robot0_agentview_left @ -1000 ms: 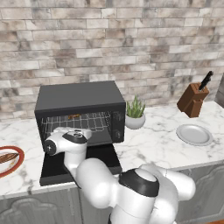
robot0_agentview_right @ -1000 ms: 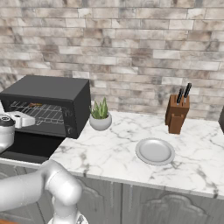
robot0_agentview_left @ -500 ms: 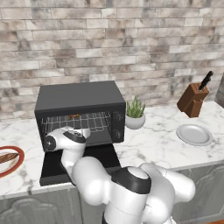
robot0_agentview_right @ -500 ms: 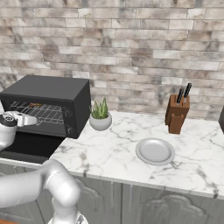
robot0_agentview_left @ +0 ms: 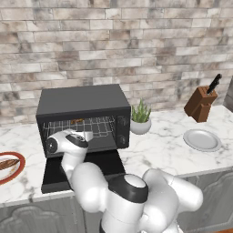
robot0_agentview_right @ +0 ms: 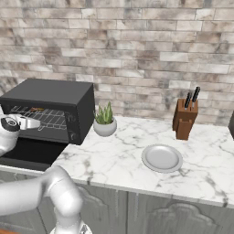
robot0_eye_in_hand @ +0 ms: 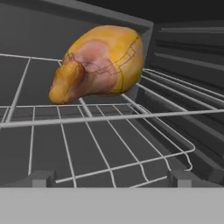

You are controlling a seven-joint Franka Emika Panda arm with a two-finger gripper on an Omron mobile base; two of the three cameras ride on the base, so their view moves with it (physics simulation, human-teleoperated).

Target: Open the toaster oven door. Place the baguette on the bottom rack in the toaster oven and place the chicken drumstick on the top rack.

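The chicken drumstick (robot0_eye_in_hand: 98, 65) lies on the top rack (robot0_eye_in_hand: 144, 111) inside the toaster oven (robot0_agentview_left: 82, 107), clear of the rack's front edge. The end effector (robot0_eye_in_hand: 111, 179) hangs released before it, above the lowered toaster oven door (robot0_agentview_left: 54, 175). No lettering is readable.

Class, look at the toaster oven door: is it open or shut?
Open: the toaster oven door lies folded down flat, exposing wire racks and the chicken drumstick.

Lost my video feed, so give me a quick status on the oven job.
Gripper open, empty, at the oven mouth. Chicken drumstick lying on the top rack, toaster oven door down. Baguette on its plate at far left. Nothing blocking.
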